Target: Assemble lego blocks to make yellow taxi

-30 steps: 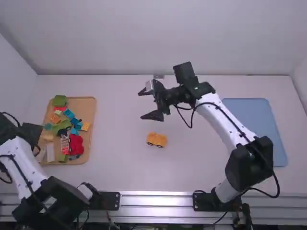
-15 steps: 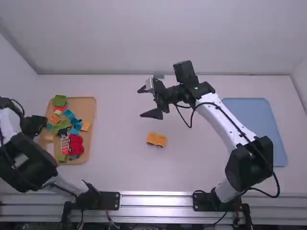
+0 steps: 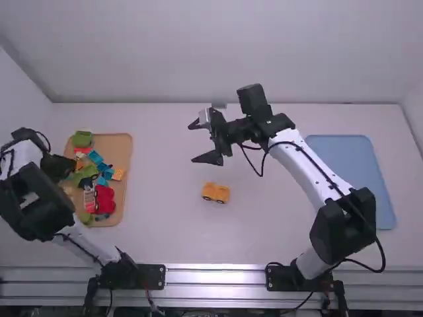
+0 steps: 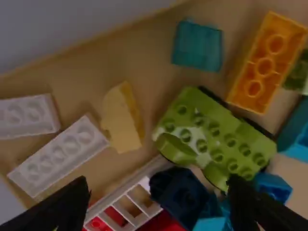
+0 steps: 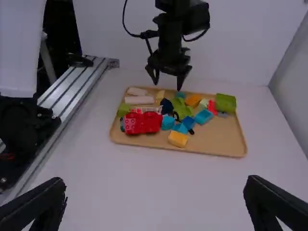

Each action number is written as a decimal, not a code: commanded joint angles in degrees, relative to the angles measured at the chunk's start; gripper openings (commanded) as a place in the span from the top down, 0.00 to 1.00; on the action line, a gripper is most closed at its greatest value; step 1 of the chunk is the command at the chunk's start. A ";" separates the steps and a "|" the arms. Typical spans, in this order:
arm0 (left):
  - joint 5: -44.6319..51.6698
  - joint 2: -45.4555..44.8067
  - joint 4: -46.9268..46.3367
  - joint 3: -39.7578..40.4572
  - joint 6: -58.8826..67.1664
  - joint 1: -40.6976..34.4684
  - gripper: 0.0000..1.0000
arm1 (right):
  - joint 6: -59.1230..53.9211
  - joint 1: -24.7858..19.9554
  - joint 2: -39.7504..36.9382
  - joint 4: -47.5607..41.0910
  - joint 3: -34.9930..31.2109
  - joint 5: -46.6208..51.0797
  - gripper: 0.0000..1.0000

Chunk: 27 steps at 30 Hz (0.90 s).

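Note:
My left gripper is over the left side of the block tray. In the left wrist view my left gripper is open above loose blocks, among them a pale yellow sloped block, an orange-yellow brick and a green piece with black wheel parts. A yellow wheeled car base stands on the table near the middle. Beyond it my right gripper hangs open with nothing between its fingers; the right wrist view shows my right gripper spread wide, the tray farther off.
The wooden tray at the left holds several blocks, including a red piece and white bricks. A blue mat lies at the right, beyond the right arm's elbow.
The left arm has swung inward from the left edge, bringing its gripper down over the tray. The right arm has barely moved, and the yellow car base stays put.

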 commanded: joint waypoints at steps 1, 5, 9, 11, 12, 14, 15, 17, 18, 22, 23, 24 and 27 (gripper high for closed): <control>-0.20 0.04 0.26 -1.77 -2.23 1.97 0.31 | 0.20 -0.15 0.68 -0.22 1.18 -0.50 0.01; -0.22 0.04 2.64 -3.76 -2.21 2.34 0.34 | 0.20 -0.15 0.68 -0.20 1.18 -0.50 0.01; -0.20 0.04 6.01 -5.51 -3.50 1.88 0.42 | 0.20 0.24 0.68 -0.39 1.18 -0.50 0.01; -0.17 0.04 7.52 -6.34 -3.52 1.95 0.43 | 0.17 0.17 0.68 -0.66 1.18 -0.50 0.01; -0.20 0.04 7.58 -6.38 -3.54 1.95 0.44 | 0.17 0.17 0.68 -0.70 1.18 -0.50 0.01; -0.28 0.13 7.69 -6.69 -4.11 1.95 0.46 | 0.13 0.28 0.68 -1.11 1.18 -0.52 0.01; -0.33 0.13 7.72 -6.78 -4.55 1.95 0.47 | 0.13 0.33 0.68 -1.14 1.18 -0.50 0.01; -0.39 0.13 8.55 -7.26 -4.94 1.95 0.50 | -0.44 0.17 0.68 -1.51 1.18 -0.52 0.01; -0.22 0.13 9.40 -7.65 -4.98 1.95 0.50 | -0.37 0.17 0.68 -1.49 1.18 -0.50 0.01; -0.42 0.13 11.89 -9.57 -4.98 1.62 0.54 | -0.22 0.28 0.68 -1.42 1.18 -0.50 0.01; -0.22 0.13 13.03 -10.16 -4.98 1.62 0.55 | -0.24 0.31 0.68 -1.44 1.18 -0.50 0.01; -0.17 0.13 13.92 -10.62 -5.03 1.62 0.56 | -0.26 0.24 0.68 -1.46 1.18 -0.52 0.01; -0.24 0.13 15.30 -11.50 -6.29 1.64 0.60 | -0.22 0.15 0.68 -1.46 1.18 -0.50 0.01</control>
